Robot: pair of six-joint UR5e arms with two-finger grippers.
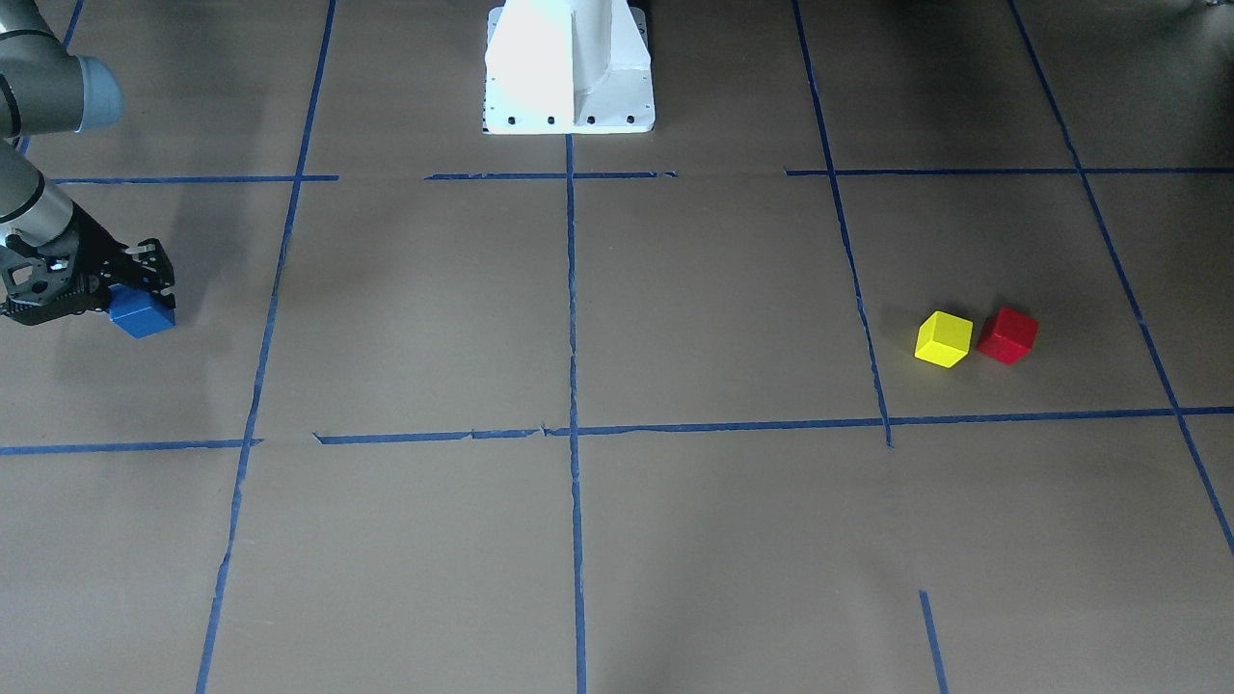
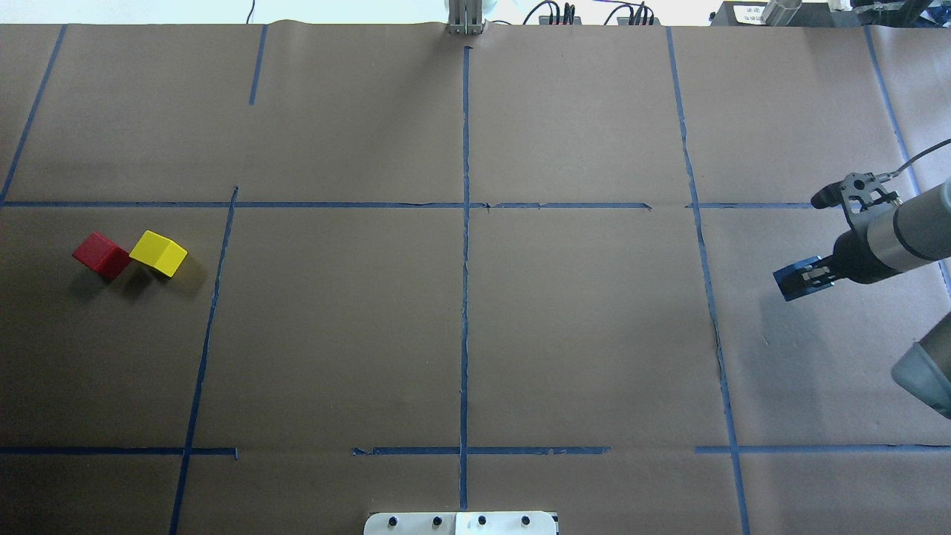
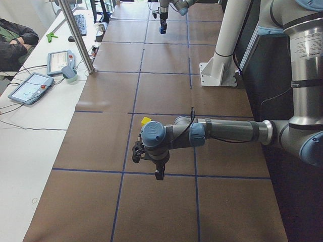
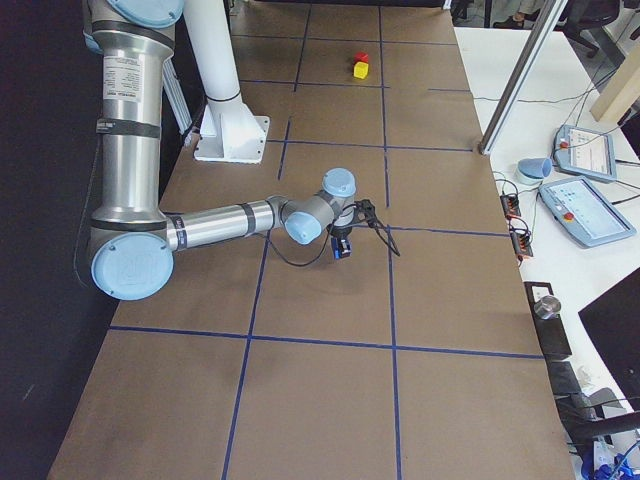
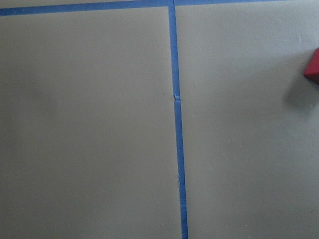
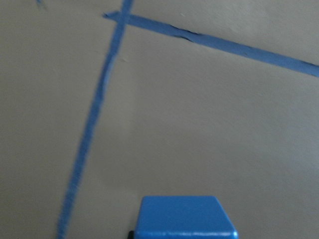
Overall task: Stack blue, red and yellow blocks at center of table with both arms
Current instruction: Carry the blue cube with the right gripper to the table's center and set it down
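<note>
1. The blue block [image 1: 143, 314] sits at the far left edge of the front-facing view, about halfway down. In the overhead view it is at the far right, well outside the central tape cross.
2. The right gripper [image 1: 141, 292] is clamped on the blue block, with a finger on each side. Whether the block rests on the paper or hangs just above it cannot be told.
3. In the right wrist view, the blue block's top face fills the bottom centre of the frame. Two tape strips meet in the upper left of that view.
4. The yellow block [image 1: 943, 338] and the red block [image 1: 1007, 334] lie just beside each other at the right of the front-facing view, with the yellow one nearer the centre. Both rest on the paper, turned at an angle to the tape grid. Whether their corners touch is unclear.
5. In the overhead view this pair is at the middle left, well apart from the blue block.
6. The left gripper [image 3: 159, 174] shows only in the left side view, at lower centre, pointing down over a tape line. How its fingers stand cannot be told.
7. The left wrist view catches a corner of the red block at its right edge.
8. Blue tape [image 1: 572, 289] divides the brown paper [image 1: 723, 540] into a grid.
9. The white robot base [image 1: 569, 67] is at the top centre of the front-facing view.
</note>
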